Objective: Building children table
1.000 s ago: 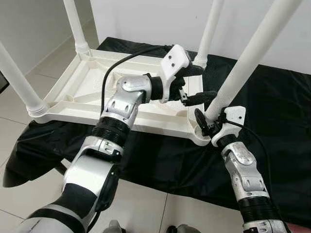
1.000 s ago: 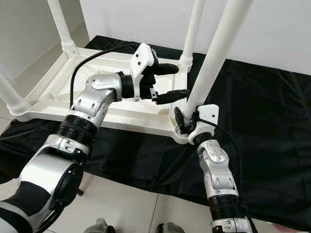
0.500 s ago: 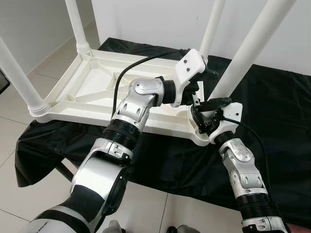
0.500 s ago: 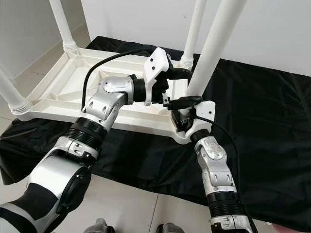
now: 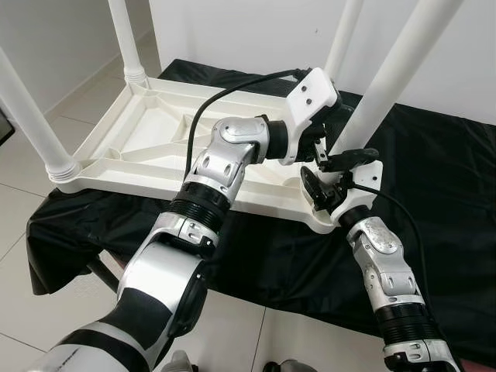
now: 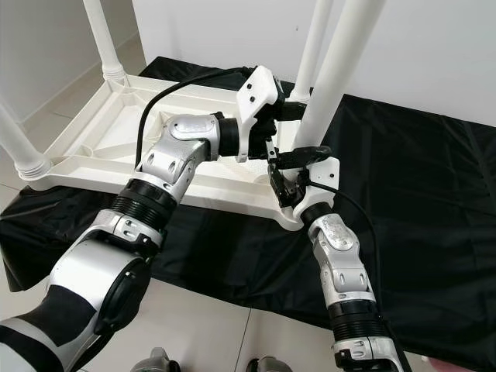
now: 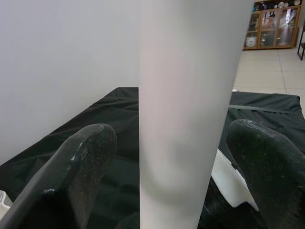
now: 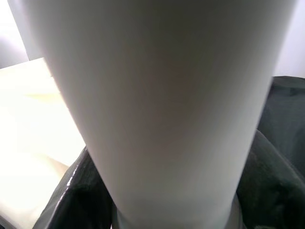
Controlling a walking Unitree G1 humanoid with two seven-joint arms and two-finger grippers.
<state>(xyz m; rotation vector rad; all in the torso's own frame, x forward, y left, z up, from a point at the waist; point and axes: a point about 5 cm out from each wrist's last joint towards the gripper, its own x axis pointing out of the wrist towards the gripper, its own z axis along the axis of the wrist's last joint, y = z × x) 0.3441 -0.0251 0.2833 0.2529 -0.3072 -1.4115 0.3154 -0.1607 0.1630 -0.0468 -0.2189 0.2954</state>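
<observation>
Here the right gripper (image 5: 324, 186) pinches the leg (image 5: 384, 87) near its socket to steady it, while the left gripper (image 5: 335, 139), fingers spread, straddles it higher up.

no text, label, brand, number or sign can be read in any view. the white plastic children's table top (image 5: 155, 147), its round white legs (image 5: 387, 70), the black cloth (image 5: 434, 178) under them and the plain white wall (image 5: 256, 31) are all unmarked.
</observation>
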